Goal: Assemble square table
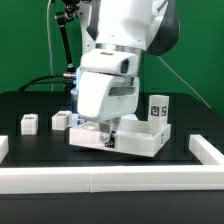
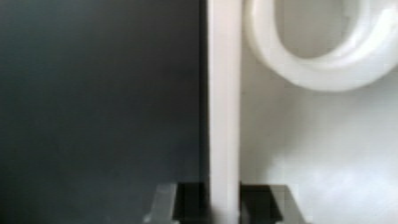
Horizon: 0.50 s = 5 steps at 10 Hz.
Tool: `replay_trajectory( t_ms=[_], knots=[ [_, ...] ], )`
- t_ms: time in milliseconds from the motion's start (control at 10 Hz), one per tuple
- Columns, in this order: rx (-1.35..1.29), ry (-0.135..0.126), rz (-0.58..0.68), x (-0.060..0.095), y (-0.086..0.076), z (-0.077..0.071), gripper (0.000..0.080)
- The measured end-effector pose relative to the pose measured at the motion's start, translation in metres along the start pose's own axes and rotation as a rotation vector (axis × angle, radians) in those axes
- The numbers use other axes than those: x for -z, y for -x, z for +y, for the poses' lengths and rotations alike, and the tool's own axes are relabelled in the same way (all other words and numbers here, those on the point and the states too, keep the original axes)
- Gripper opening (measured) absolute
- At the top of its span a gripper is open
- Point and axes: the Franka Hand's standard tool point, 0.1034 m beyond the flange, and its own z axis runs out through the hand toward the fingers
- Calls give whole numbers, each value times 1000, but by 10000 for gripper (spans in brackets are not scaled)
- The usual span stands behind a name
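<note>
The tabletop is being held a little above the black surface, near the middle of the exterior view, and the pincer is gripping its edge on the exterior view's left. In the wrist view the pincer is standing nearly closed, with the tabletop's raised rim running between its two dark fingers. Both fingers are appearing to press on the rim, one on the outer side over the dark surface, the other on the inner side over the white tabletop. A round corner socket is sitting just inside the rim, apart from the fingers.

The bulky white arm is hanging over the tabletop and is hiding much of its far side from the exterior camera.

An upright leg with black-white tags is standing at the tabletop's far corner on the exterior view's right, well apart from the pincer. On the exterior view's left a loose leg is lying on the surface just beside the tabletop, and a second loose leg is lying farther out. The white border rail is running along the front of the surface, near the tabletop's front edge, and is turning back at both ends.
</note>
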Motion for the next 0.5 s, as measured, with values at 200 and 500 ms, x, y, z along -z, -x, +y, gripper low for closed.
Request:
replay_trajectory(
  t_ms=[200,500],
  knots=[
    [122,10,-8,0,-8,4,64],
    [270,14,-18,-1,-5,5,64]
  ],
)
